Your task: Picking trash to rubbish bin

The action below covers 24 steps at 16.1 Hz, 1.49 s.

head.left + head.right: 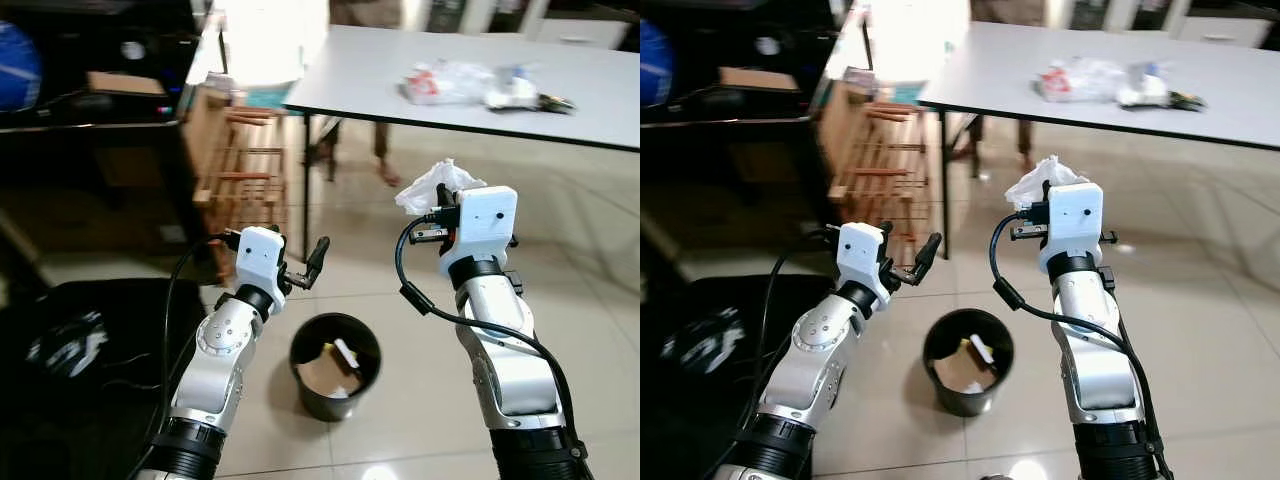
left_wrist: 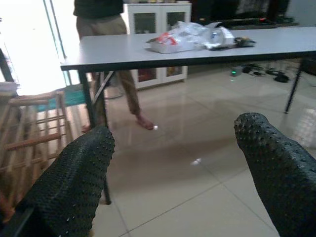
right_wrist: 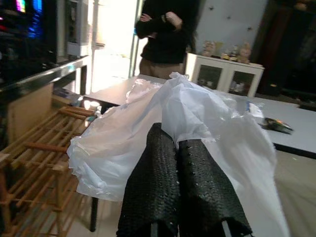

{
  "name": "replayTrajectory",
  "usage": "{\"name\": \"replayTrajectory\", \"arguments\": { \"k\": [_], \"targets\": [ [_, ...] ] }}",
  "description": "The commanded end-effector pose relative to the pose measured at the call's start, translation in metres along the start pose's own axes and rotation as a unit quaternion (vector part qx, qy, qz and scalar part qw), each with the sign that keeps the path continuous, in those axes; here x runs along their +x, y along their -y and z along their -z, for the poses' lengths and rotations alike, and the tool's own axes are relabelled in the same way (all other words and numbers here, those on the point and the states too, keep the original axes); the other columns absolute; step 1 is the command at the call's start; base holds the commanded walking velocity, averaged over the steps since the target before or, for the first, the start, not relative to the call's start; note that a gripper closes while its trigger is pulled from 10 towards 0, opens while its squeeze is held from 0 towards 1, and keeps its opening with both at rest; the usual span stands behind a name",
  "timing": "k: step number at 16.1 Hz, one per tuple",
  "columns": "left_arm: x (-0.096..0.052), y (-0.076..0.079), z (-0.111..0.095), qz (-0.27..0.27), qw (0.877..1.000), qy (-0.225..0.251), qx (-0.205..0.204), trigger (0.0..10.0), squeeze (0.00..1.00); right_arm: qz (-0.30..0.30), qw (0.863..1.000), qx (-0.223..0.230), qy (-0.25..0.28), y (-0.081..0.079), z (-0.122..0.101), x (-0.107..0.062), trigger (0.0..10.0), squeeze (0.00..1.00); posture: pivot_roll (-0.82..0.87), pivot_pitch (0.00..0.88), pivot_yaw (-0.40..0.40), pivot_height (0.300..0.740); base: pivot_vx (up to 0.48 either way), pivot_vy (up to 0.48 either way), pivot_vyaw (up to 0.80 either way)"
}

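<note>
A crumpled white plastic bag (image 1: pixel 432 186) is pinched in my right gripper (image 1: pixel 442 208), held up at chest height to the right of and above the bin. In the right wrist view the bag (image 3: pixel 197 133) billows over the two closed fingers (image 3: pixel 153 187). A black round rubbish bin (image 1: pixel 335 364) stands on the tiled floor between my arms, with cardboard and scraps inside. My left gripper (image 1: pixel 312 262) is raised to the upper left of the bin, open and empty; its fingers (image 2: pixel 74 177) stand wide apart.
A grey table (image 1: pixel 380 70) at the back carries more plastic bags and wrappers (image 1: pixel 460 82). A person's legs (image 2: pixel 126 84) stand behind it. A wooden rack (image 1: pixel 245 160) is on the left, a black bag (image 1: pixel 70 340) by my left side.
</note>
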<state>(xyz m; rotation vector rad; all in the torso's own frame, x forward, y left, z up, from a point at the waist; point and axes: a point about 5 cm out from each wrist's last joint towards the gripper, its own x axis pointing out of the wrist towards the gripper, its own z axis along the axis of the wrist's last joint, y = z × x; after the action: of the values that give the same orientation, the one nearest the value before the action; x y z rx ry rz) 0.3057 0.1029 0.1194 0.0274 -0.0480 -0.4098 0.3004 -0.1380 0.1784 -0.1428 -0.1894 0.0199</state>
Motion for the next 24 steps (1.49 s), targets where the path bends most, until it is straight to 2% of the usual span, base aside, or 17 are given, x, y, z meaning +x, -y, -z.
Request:
{"name": "replayTrajectory", "arguments": {
  "k": [1,13,24],
  "targets": [
    [0.0014,-0.0016,-0.0058,0.005,1.000,0.009,0.000,10.0,0.00,0.003,1.000,0.002,-0.003,0.0002,0.0002,-0.0005,10.0,0.00,-0.01,0.029,0.004,0.740,0.000,0.000,-0.77],
    [0.0010,0.0023,-0.0060,0.022,1.000,0.012,-0.002,10.0,0.00,0.002,1.000,0.004,-0.003,0.0006,0.0010,-0.0022,10.0,0.00,-0.01,0.029,0.006,0.740,0.000,0.000,-0.78],
    [-0.0002,0.0036,-0.0053,0.031,0.999,0.011,-0.002,10.0,0.00,-0.006,1.000,0.000,-0.001,-0.0019,0.0004,-0.0028,10.0,0.00,-0.01,0.031,0.004,0.740,0.409,0.000,0.00]
  ]
}}
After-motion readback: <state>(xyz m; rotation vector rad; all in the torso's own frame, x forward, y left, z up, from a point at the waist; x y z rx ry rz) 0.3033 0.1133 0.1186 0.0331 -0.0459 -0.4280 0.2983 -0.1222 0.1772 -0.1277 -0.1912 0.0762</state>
